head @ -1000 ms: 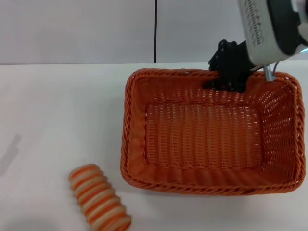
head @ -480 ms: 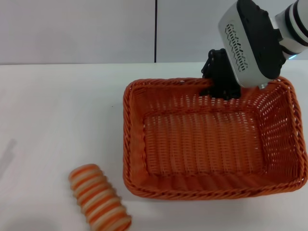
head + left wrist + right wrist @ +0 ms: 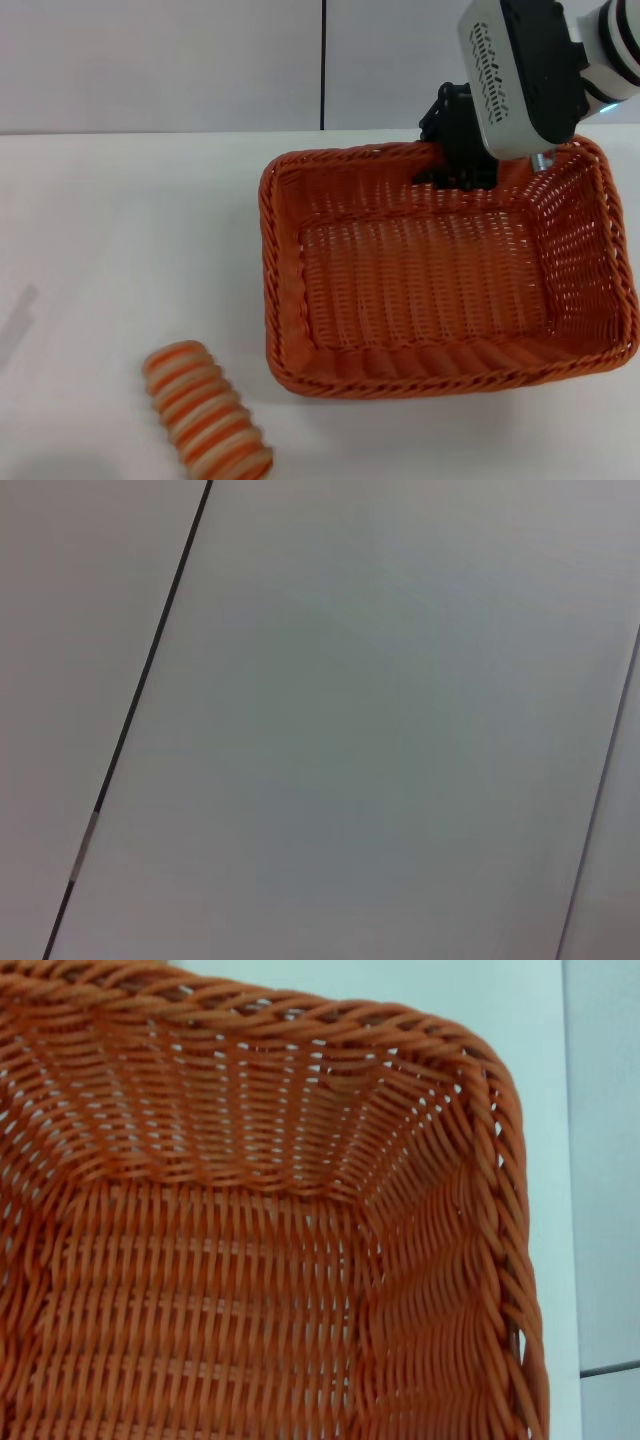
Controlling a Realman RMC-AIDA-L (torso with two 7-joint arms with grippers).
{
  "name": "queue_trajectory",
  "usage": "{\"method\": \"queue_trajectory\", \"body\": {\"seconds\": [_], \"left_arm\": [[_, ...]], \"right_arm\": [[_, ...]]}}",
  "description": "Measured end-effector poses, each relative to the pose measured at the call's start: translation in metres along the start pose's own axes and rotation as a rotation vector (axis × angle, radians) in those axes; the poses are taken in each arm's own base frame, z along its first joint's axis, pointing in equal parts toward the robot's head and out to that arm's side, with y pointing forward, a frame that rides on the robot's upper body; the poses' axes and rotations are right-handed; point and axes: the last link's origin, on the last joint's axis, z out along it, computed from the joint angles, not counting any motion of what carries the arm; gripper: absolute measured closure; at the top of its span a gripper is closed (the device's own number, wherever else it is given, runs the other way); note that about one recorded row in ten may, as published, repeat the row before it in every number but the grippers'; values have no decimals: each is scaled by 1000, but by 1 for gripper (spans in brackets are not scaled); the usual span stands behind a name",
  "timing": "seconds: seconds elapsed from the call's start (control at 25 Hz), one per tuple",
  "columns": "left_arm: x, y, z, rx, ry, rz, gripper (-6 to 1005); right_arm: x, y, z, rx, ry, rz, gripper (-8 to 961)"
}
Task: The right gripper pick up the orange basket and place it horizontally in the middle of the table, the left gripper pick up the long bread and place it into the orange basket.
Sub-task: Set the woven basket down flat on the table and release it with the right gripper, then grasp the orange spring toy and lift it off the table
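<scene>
gripping the orange basket (image 3: 430, 280) far rim, right gripper (image 3: 455, 165) jaws partly hidden

Count: one orange basket (image 3: 440, 265), right of frame. One long bread (image 3: 206, 409), lower left. One pincer (image 3: 455, 140) visible, upper right. One table (image 3: 120, 240).

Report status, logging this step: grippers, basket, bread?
Right gripper clamped on orange basket's far rim. Left gripper out of view. Long bread on table, beside basket. Nothing blocking.
</scene>
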Motion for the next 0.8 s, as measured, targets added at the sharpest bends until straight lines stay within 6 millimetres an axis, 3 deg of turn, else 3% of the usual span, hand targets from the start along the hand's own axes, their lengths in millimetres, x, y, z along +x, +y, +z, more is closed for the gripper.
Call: {"method": "queue_trajectory", "body": {"seconds": [0.36,0.44,0.52,0.64,0.8], "left_arm": [[-1,0,1,0,-3,-2,290],[-1,0,1,-2,-2,-3,290],[-1,0,0,-3,-3,-3,290],[-1,1,0,-4,-3,-4,289],[1,2,1,-19,-2,1,289]], "right_arm": [[1,1,-5,54,-29,56,582],[1,0,-7,64,-35,64,479],[5,0,-21,126,-93,115,376],[6,0,-27,147,-114,132,345],[18,1,-64,288,-273,268,304]]}}
